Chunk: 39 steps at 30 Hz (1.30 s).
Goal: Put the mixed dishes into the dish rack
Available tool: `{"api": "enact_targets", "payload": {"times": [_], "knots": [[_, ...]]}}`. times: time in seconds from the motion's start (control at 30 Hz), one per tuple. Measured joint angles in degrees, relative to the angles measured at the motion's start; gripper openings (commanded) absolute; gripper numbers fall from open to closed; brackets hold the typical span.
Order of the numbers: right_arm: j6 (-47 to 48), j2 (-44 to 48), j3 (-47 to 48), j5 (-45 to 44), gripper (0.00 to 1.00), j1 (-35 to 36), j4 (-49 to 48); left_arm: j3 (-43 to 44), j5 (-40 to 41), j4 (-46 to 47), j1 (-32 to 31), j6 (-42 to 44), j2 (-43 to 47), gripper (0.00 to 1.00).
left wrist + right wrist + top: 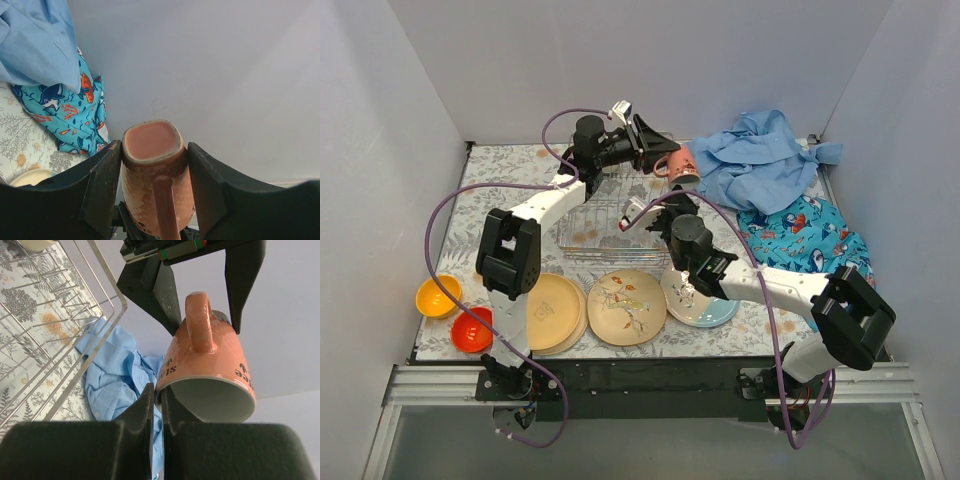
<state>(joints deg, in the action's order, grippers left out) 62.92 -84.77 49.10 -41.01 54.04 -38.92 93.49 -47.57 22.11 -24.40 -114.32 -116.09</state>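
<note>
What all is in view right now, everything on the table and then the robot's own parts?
mug: one, salmon-pink, held in the air by the rack's far right corner
dish rack: one, silver wire, middle of the table
yellow-tan plates: two, stacked, near edge, left of centre
floral plate: one, cream, near edge, centre
cream-and-blue plate: one, right of the floral plate, partly covered
orange bowl: one, near left corner
red bowl: one, beside the orange bowl
plain cloth: one, light blue, back right
patterned cloth: one, teal, right side
left gripper: shut on the mug
right gripper: shut, over the rack
</note>
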Motion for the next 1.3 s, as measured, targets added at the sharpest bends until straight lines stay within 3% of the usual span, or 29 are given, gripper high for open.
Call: {"api": "enact_targets", "payload": {"times": [0.03, 0.1, 0.13, 0.2, 0.23, 0.33, 0.43, 0.67, 1.03, 1.3], "knots": [[-0.1, 0.0, 0.1, 0.0, 0.01, 0.0, 0.4, 0.0, 0.0, 0.0, 0.0, 0.0, 0.0, 0.17], [-0.5, -0.2, 0.8, -0.3, 0.13, 0.0, 1.9, 0.1, 0.0, -0.1, 0.0, 0.1, -0.3, 0.14], [-0.8, -0.3, 1.4, -0.7, 0.27, 0.1, 3.1, 0.5, -0.1, -0.3, 0.0, 0.0, -0.6, 0.13], [-1.9, -0.4, 2.7, -1.0, 0.42, 0.0, 5.8, 1.9, -0.5, -0.7, 0.0, 0.2, -1.6, 0.12], [-2.5, -0.4, 3.1, -0.8, 0.55, 0.0, 7.4, 2.8, -0.8, -0.7, -0.1, 0.6, -2.3, 0.11], [-4.6, -0.3, 3.5, 0.3, 0.74, 0.5, 13.0, 7.0, -1.3, -0.9, -0.1, 3.1, -4.9, 0.11], [-6.6, -0.1, 3.6, 1.2, 0.82, 0.7, 19.6, 11.3, -1.2, -1.4, 0.1, 6.6, -7.6, 0.11], [-11.8, 5.1, 3.7, 2.7, 0.84, 0.7, 34.2, 22.7, 0.2, -6.4, 1.9, 19.5, -14.0, 0.09], [-19.6, 9.7, 3.6, 2.6, 0.85, -0.9, 46.8, 35.8, 7.2, -15.8, 3.0, 42.6, -21.0, 0.07], [-21.6, 10.1, 3.6, 2.4, 0.84, -1.6, 51.2, 36.5, 18.8, -17.0, 2.9, 59.1, -21.5, 0.07]]}}
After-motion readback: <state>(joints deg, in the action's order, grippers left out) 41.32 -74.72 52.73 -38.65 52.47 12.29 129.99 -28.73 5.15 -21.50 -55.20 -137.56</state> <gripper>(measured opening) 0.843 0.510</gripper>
